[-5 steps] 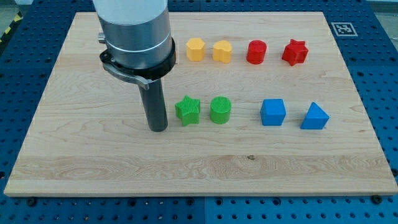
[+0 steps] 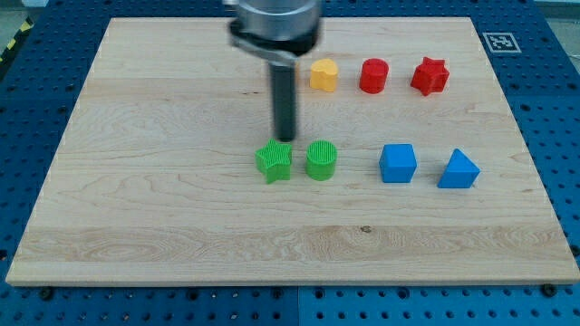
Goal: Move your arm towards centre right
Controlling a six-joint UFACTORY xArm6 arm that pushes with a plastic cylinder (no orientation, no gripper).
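Observation:
My tip (image 2: 285, 137) stands on the wooden board (image 2: 136, 208), just above the green star (image 2: 274, 161) toward the view's top, very close to it or touching. The green cylinder (image 2: 321, 159) sits right of the star. A yellow heart-like block (image 2: 323, 75), a red cylinder (image 2: 373, 75) and a red star (image 2: 430, 76) line the top row. A blue cube (image 2: 398, 163) and a blue triangular block (image 2: 459, 169) sit at centre right. The arm hides the second yellow block.
A fiducial marker (image 2: 498, 41) is just right of the board's top right corner. A blue perforated table (image 2: 562, 109) surrounds the board.
The arm has moved to the view's right and toward the top; the tip went from left of the green star to just above it. The blocks have not moved.

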